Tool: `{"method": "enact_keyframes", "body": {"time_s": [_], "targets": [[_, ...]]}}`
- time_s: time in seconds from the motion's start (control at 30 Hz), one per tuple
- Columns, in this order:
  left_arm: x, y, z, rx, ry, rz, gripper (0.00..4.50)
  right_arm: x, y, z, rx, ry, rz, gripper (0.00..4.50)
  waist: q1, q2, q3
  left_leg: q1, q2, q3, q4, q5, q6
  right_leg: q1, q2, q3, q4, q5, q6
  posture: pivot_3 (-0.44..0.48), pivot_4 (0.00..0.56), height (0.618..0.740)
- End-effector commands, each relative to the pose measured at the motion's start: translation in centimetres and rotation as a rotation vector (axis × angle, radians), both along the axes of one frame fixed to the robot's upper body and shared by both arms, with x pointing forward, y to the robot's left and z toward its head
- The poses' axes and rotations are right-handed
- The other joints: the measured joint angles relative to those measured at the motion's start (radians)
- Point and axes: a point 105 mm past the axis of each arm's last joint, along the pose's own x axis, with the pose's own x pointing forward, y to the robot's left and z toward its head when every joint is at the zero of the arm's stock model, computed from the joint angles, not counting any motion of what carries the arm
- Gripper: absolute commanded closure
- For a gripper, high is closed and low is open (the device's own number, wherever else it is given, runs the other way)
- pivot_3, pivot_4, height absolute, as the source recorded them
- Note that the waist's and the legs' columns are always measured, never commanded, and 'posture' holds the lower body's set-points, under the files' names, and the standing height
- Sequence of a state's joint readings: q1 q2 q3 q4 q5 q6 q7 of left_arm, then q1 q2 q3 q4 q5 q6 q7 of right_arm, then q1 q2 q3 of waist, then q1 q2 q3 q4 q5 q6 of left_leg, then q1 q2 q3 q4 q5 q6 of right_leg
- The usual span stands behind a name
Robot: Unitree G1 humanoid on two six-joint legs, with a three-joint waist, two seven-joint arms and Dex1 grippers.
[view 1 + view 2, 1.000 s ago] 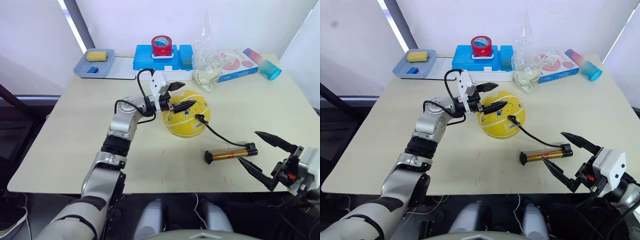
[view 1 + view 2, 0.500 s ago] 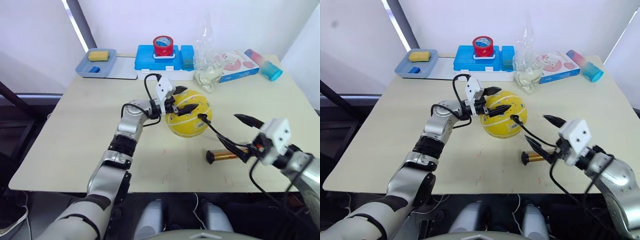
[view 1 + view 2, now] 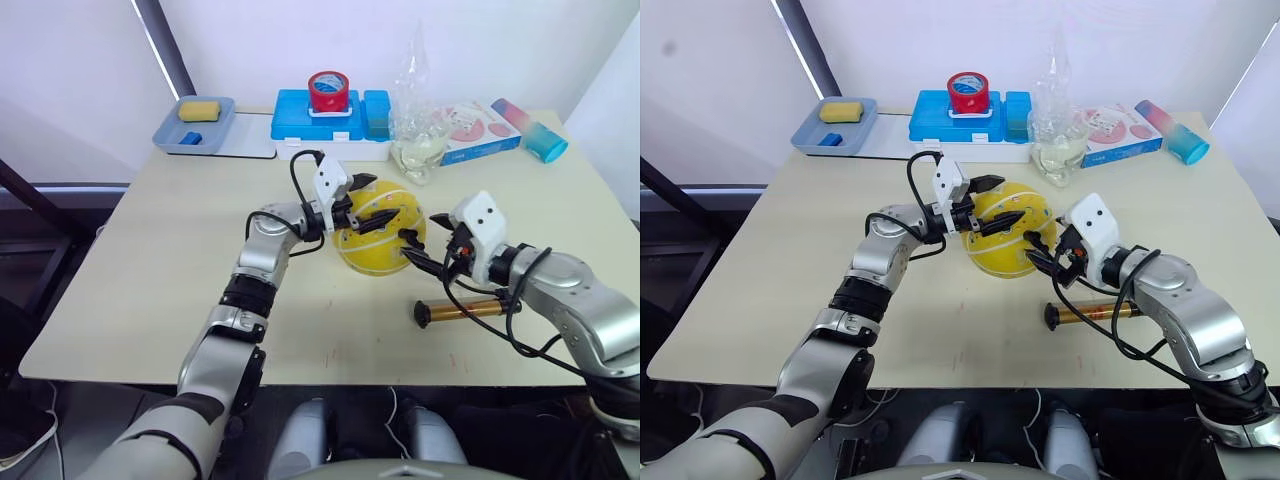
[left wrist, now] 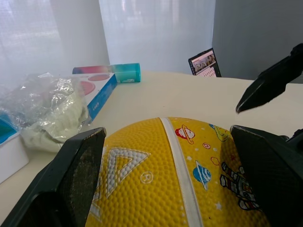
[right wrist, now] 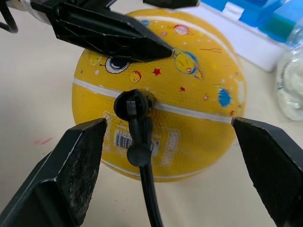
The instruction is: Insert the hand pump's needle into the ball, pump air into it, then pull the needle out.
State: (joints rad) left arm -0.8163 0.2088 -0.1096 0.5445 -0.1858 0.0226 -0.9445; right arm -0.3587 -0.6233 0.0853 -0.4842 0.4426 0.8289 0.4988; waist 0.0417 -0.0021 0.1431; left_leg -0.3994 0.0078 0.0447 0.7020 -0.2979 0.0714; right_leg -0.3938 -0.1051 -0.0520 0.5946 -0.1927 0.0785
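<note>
The yellow ball (image 3: 378,235) sits mid-table, round, with white seams. My left gripper (image 3: 369,200) clasps its upper part, one finger over the top and one on the near face; the left wrist view shows the ball (image 4: 165,175) wedged between the two fingers. The needle's black fitting (image 5: 134,106) is plugged into the ball's valve, so the pin itself is hidden. A thin black hose (image 3: 455,290) runs from it to the gold hand pump (image 3: 465,310), which lies flat on the table. My right gripper (image 3: 428,242) is open, its fingers straddling the fitting without touching it.
Along the far edge stand a blue tray (image 3: 178,140) with a yellow sponge, a blue box (image 3: 300,120) carrying a red tape roll (image 3: 328,90), a crumpled clear bag (image 3: 418,135), a printed box (image 3: 478,128) and a teal tube (image 3: 545,142).
My right arm came down from the table's front right corner and swung left up to the ball, staying open. The left gripper and ball kept their place; the camera shifted slightly.
</note>
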Motion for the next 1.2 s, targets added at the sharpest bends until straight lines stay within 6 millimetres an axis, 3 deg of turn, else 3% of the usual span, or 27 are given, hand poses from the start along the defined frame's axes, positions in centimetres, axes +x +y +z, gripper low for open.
{"method": "enact_keyframes", "body": {"time_s": [0.03,0.1,0.4,0.83,1.2], "targets": [[-0.1,-0.4,-2.4,0.063,0.055,0.016,0.0,0.2,0.5,0.6,-0.007,0.006,0.024,0.07,0.0,0.0,0.0,0.0,0.0,0.0,0.0,0.0,0.0,0.0,0.0,0.0,0.0,0.0,0.0,0.0,0.15,0.737],[-0.1,-0.4,-2.6,0.064,0.058,0.021,0.0,0.2,0.7,0.7,-0.001,0.013,0.036,0.07,0.0,0.0,0.0,0.0,0.0,0.0,0.0,0.0,0.0,0.0,0.0,0.0,0.0,0.0,0.0,0.0,0.15,0.737],[-0.3,-0.8,-2.9,0.062,0.067,0.027,0.0,0.6,0.8,1.1,-0.017,-0.012,0.038,4.45,-0.001,0.0,0.0,0.0,0.0,0.0,0.0,0.0,0.0,0.0,0.0,0.0,0.001,0.0,0.001,0.0,0.15,0.737],[0.0,-0.4,-5.3,0.122,0.084,0.059,0.0,-0.7,0.8,3.4,-0.015,-0.08,0.055,4.45,0.001,0.0,0.0,0.0,0.0,-0.001,0.0,0.0,0.0,0.0,0.0,0.0,0.001,0.0,0.001,0.0,0.15,0.737],[0.0,-0.5,-6.9,0.146,0.114,0.066,0.0,-1.7,-0.5,5.1,-0.041,-0.095,0.035,4.45,0.015,0.0,0.0,-0.002,-0.001,-0.004,0.0,0.0,0.001,0.0,-0.002,-0.003,-0.001,0.0,0.0,0.0,0.15,0.737]]}}
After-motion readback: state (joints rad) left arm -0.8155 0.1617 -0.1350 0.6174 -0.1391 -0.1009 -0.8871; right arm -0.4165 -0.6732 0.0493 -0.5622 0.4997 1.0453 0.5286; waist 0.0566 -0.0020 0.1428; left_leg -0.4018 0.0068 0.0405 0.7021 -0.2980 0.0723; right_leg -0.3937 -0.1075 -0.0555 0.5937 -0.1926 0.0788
